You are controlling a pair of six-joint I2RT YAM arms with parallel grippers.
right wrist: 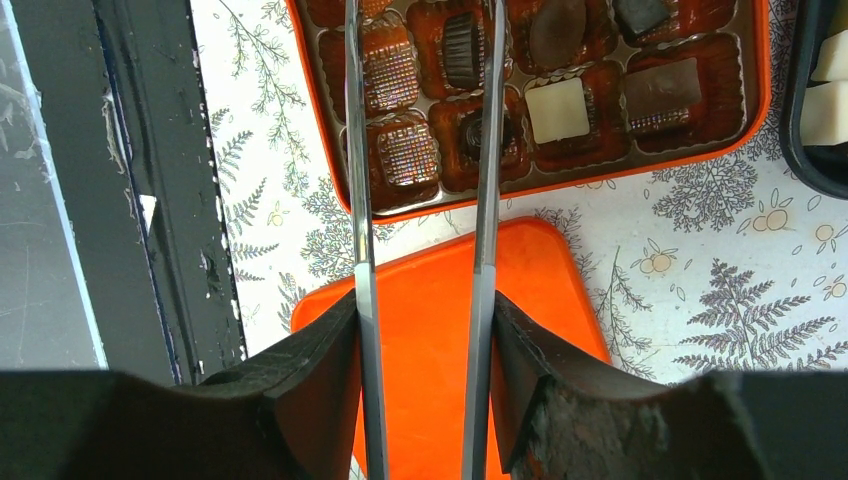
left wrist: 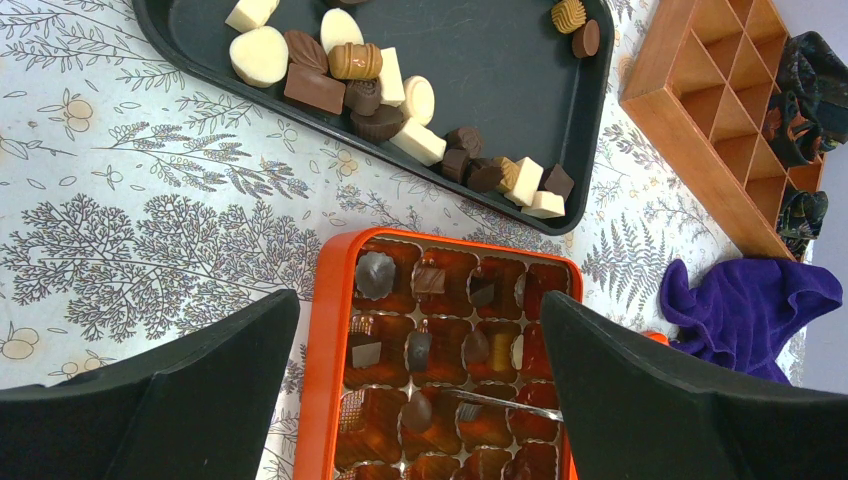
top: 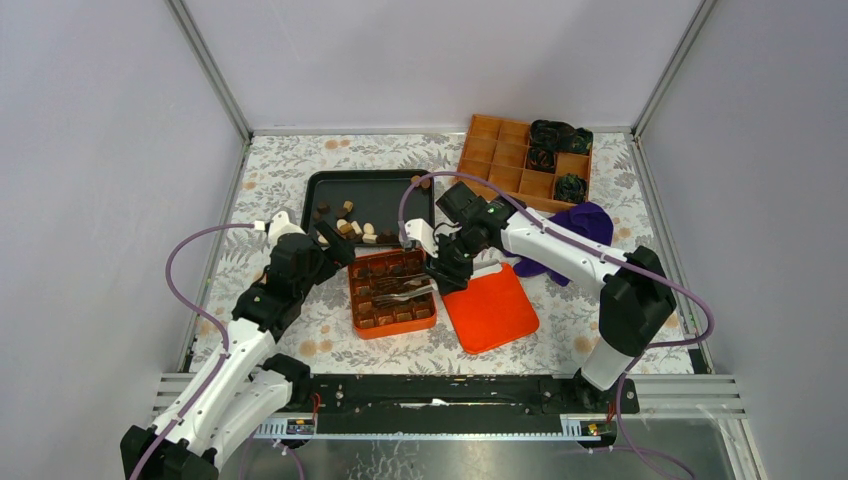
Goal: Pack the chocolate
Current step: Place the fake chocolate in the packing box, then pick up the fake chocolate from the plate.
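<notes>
Top external, right gripper (top: 447, 268) clasping tongs (top: 405, 293) over box (top: 396, 331), left gripper (top: 336, 247) spread wide

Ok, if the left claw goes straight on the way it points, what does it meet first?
Probably the orange chocolate box, framed by the open left claw; the black tray lies beyond. Depth is unclear.

The left arm (top: 240, 340) reaches forward with a bent elbow. The left end effector (left wrist: 418, 305) tilts down, its fingers spread wide with nothing gripped between them. The right arm (top: 560, 245) folds inward across its front. The right end effector (right wrist: 425, 305) appears to squeeze both legs of the metal tweezers (right wrist: 357, 200), which run out ahead of its fingertips.
</notes>
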